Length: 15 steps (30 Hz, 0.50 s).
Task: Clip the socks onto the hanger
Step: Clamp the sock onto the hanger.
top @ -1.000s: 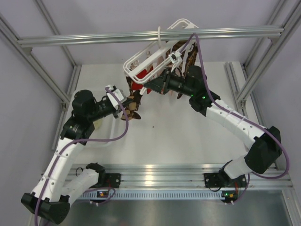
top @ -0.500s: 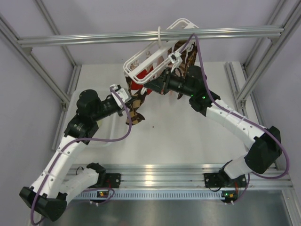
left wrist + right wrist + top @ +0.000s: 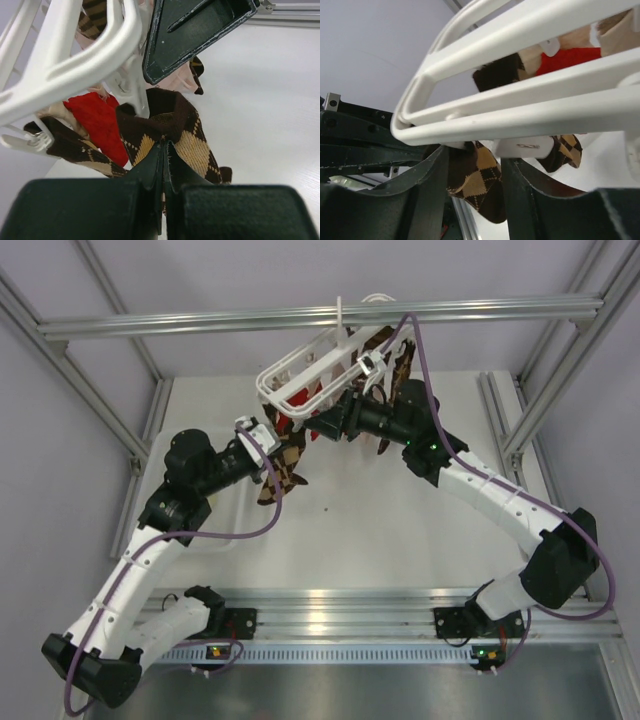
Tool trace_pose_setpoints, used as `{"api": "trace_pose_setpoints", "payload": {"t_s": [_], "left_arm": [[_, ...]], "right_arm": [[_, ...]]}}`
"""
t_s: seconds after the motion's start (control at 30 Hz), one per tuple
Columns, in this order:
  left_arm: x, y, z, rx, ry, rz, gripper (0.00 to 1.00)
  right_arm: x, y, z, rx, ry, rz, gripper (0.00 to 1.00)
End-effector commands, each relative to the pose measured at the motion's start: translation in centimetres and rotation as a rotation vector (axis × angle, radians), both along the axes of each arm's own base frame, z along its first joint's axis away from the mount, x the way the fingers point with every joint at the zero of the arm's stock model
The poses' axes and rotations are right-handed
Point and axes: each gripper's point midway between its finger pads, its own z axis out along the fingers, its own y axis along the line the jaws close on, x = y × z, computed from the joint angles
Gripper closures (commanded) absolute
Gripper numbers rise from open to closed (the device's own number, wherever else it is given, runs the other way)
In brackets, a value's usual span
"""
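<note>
The white hanger [image 3: 300,375] hangs by its hook from the overhead bar, with its frame [image 3: 520,107] just above my right gripper. A brown and tan check sock [image 3: 282,468] slopes down from the hanger's left end. My left gripper [image 3: 268,452] is shut on its upper part. My right gripper [image 3: 475,156] stands open under the frame, its fingers on either side of that sock's [image 3: 482,175] upper end, which meets a white clip [image 3: 457,145]. Another white clip [image 3: 525,147] sits above the right finger. A second check sock [image 3: 393,355] hangs from the hanger's right part.
A red sock [image 3: 290,425] and a pale pink sock [image 3: 177,82] also hang from the hanger. The aluminium bar [image 3: 200,322] crosses overhead, with frame posts at both sides. The white tabletop [image 3: 380,530] lies below, with a rail along the near edge.
My right gripper has opened beneath the hanger frame. The hanger has swung down to a flatter tilt. My left gripper has carried the sock's upper end right and slightly up.
</note>
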Motion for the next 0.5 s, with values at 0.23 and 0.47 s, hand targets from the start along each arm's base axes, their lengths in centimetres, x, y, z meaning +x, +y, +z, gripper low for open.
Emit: {"api": "trace_pose_setpoints", "payload": {"t_s": [0.23, 0.47], "left_arm": [[1.3, 2.0, -0.2, -0.070, 0.073, 0.182, 1.00], [2.1, 4.3, -0.6, -0.148, 0.140, 0.352, 1.00]], "right_arm": [[-1.6, -1.8, 3.7, 0.012, -0.171, -0.001, 0.36], [-2.8, -3.8, 2.4, -0.054, -0.234, -0.039, 0.11]]}}
